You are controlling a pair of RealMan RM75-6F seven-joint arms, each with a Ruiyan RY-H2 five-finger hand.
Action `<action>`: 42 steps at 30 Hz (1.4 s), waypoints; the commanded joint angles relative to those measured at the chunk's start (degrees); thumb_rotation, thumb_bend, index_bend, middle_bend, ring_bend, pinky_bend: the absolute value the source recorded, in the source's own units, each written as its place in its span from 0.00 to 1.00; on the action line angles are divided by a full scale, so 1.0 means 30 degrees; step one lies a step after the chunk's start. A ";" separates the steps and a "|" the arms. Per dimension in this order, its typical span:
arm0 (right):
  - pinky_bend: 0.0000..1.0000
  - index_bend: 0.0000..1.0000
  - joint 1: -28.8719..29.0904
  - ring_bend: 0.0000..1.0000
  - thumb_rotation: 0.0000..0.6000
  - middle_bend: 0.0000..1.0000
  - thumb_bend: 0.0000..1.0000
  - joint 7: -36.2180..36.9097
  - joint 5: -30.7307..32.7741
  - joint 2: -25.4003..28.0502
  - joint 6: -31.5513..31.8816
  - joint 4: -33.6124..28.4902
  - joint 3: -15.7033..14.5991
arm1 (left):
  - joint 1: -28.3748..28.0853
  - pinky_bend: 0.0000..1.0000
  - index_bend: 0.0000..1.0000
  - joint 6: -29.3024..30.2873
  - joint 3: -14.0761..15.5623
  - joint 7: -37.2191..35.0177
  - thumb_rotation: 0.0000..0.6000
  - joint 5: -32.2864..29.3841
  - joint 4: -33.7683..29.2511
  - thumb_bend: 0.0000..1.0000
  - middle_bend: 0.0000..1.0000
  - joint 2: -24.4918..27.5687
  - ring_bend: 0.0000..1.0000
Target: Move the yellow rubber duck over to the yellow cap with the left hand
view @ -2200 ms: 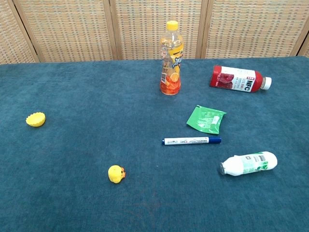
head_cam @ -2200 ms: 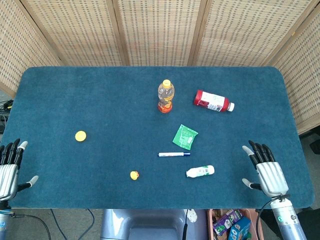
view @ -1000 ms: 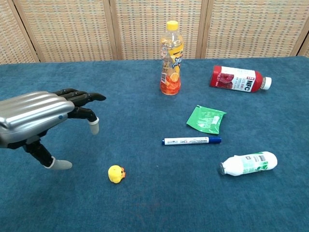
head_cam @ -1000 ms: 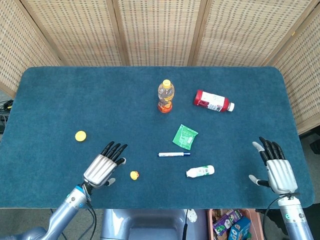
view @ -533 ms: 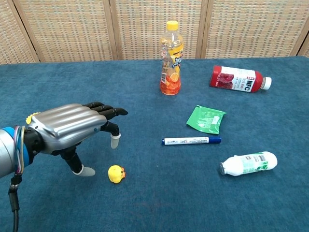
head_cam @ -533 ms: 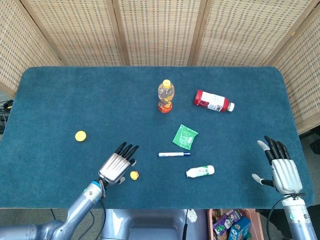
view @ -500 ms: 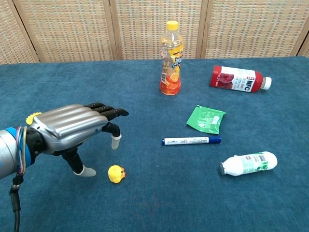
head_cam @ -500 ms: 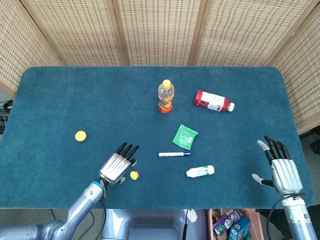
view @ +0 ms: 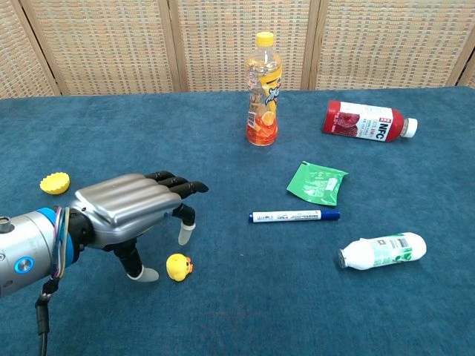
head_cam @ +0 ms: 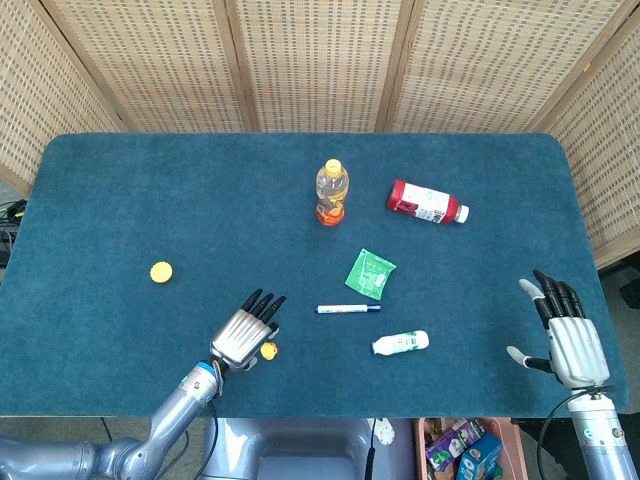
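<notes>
The small yellow rubber duck (view: pixel 177 267) (head_cam: pixel 269 350) sits on the blue table near the front edge. My left hand (view: pixel 133 208) (head_cam: pixel 245 335) is low beside it, just to its left, palm down, fingers spread, holding nothing; the thumb tip lies close beside the duck. The yellow cap (view: pixel 55 182) (head_cam: pixel 161 272) lies well to the left, apart from the hand. My right hand (head_cam: pixel 572 340) stays open at the table's right front edge, seen only in the head view.
An upright orange drink bottle (view: pixel 264 89) stands at the centre back, a red bottle (view: pixel 365 121) lies to its right. A green packet (view: pixel 318 182), a blue marker (view: pixel 295 216) and a white bottle (view: pixel 381 251) lie right of the duck.
My left hand has come in from the table's left front corner and moved right, now just left of the duck. The right hand has drifted slightly toward the right edge.
</notes>
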 commanded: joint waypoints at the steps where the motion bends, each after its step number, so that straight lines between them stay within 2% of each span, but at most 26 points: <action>1: 0.00 0.00 -0.0007 0.00 1.00 0.00 0.00 0.0011 -0.0001 0.0010 0.0002 0.0005 -0.0002 | -0.0115 0.00 0.45 0.0077 0.0070 -0.0033 1.00 -0.0103 0.0068 0.20 0.00 -0.0101 0.00; 15: 0.00 0.00 -0.0070 0.00 1.00 0.00 0.00 0.0297 -0.0069 0.0052 0.0133 0.0052 0.0024 | -0.0847 0.00 0.47 0.0439 0.0413 0.0064 1.00 -0.0973 0.0476 0.22 0.00 -0.0587 0.00; 33: 0.00 0.00 -0.0134 0.00 1.00 0.00 0.00 0.0573 -0.0267 0.0071 0.0306 0.0123 -0.0003 | -0.1334 0.00 0.57 0.1188 0.0960 0.0082 1.00 -0.1275 0.0659 0.23 0.00 -0.0787 0.00; 42: 0.00 0.00 -0.0137 0.00 1.00 0.00 0.00 0.0596 -0.0250 0.0055 0.0290 0.0159 0.0006 | -0.1265 0.00 0.57 0.1977 0.0860 -0.0588 1.00 -0.0798 0.0041 0.23 0.00 0.0088 0.00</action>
